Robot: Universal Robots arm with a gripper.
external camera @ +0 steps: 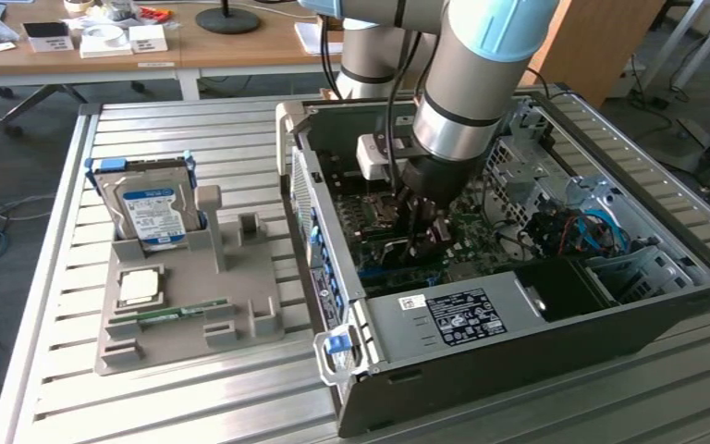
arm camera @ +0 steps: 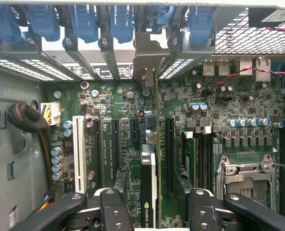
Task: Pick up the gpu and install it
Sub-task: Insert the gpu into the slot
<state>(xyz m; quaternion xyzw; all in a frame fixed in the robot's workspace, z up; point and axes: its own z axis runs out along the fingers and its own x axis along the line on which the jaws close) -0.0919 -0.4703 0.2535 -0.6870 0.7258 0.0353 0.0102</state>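
— How are the fingers (arm camera: 114, 211) seen, and what is between them?

— In the wrist view two black fingers are seen, one on each side of the gpu (arm camera: 148, 185). The card is seen edge-on, upright, with its metal end bracket (arm camera: 146, 60) reaching up to the row of blue slot clips (arm camera: 84, 21) at the back of the case. The gripper (arm camera: 152, 211) is partly open around the card, and the pads are not pressed on its two faces.

— Where is the card placed on the board?

— It stands on the motherboard (arm camera: 219, 103), in line with the long black expansion slots (arm camera: 114, 139). A white slot (arm camera: 77, 154) is seen further to one side, and the silver processor socket (arm camera: 243, 175) to the other. Whether the card is fully seated in its slot cannot be told.

— And what is seen from outside?

— In the exterior view the arm (external camera: 466, 92) is lowered into the open computer case (external camera: 651, 305), which is laid on its side on the slatted metal table (external camera: 182, 120). The gripper (external camera: 429, 236) is deep among the components there. On the exterior view's left, well apart from the case, a grey holder tray (external camera: 250, 310) is seen. A blue-labelled hard drive (external camera: 152, 208) is standing upright in it, a processor chip (external camera: 140, 288) is laid flat, and a small RAM stick (external camera: 177, 311) is placed just beside the chip.
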